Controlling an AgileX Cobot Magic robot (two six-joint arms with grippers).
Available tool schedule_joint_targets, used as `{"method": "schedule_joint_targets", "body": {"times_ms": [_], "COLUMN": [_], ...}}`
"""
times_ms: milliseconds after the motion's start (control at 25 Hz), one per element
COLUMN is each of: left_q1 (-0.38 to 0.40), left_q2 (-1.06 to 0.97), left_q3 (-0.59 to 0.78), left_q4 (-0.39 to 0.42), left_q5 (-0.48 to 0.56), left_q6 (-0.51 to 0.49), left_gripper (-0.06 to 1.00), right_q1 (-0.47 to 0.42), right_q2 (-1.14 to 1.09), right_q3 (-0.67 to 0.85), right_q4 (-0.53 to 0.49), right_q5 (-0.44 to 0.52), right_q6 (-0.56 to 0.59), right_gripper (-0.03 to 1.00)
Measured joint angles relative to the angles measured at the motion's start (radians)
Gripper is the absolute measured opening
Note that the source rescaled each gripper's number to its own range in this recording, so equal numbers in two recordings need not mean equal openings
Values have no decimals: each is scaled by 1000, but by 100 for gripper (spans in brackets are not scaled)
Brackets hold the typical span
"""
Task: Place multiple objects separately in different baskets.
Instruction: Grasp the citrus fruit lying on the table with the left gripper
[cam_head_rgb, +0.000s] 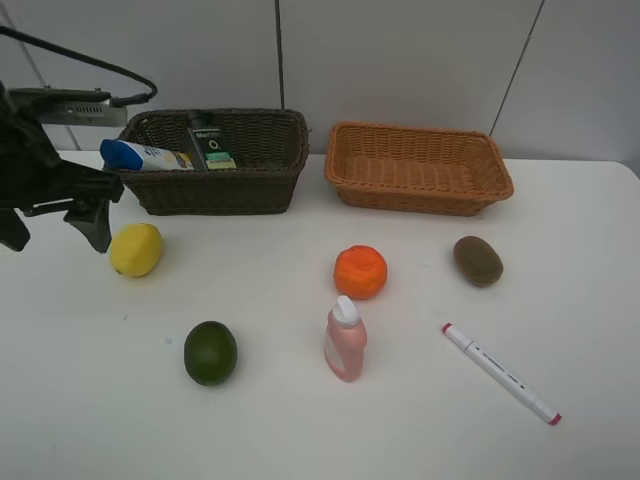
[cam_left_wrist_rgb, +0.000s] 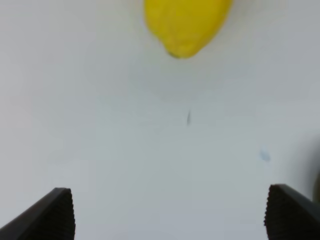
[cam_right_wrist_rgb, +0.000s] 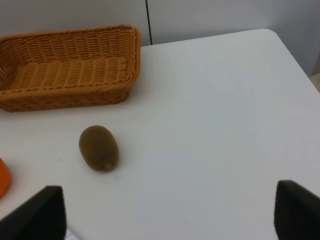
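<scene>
Lemon pick in hand: left gripper (cam_left_wrist_rgb: 169, 214) wide open, empty, just left of lemon (cam_head_rgb: 135, 249) lying near dark basket (cam_head_rgb: 215, 192); right gripper (cam_right_wrist_rgb: 170, 216) open, empty; next, probably centre, descend, close, carry to tan basket (cam_head_rgb: 420, 190).

Seen from my remote station, the left end effector (cam_left_wrist_rgb: 170, 220) hangs over the white worktop (cam_left_wrist_rgb: 90, 125). Its two dark, ridged fingers (cam_left_wrist_rgb: 55, 217) are spread wide with nothing between them. A yellow lemon (cam_left_wrist_rgb: 187, 25) lies ahead, well clear of both fingers, its pointed end turned toward the camera and part of it cut off by the frame edge. On the bare surface between lemon and fingers I can make out a small dark mark (cam_left_wrist_rgb: 188, 118) and, nearer one finger, a faint bluish speck (cam_left_wrist_rgb: 264, 155).
</scene>
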Motion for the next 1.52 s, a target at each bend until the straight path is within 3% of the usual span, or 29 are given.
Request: {"method": "schedule_joint_targets", "body": {"times_ms": [560, 1520], "left_q1": [1, 1], "left_q2": [224, 435], "left_q3": [-13, -47], "left_q4": [71, 106], "left_q5": [-341, -497], "left_q6": [-3, -29], "left_gripper": [99, 98], "right_q1": [0, 0], "right_q2": [0, 0], "right_q3": [0, 0], "right_q4": [0, 0], "right_q5": [0, 0], "right_q6": [0, 0], "right_gripper": [98, 98]}}
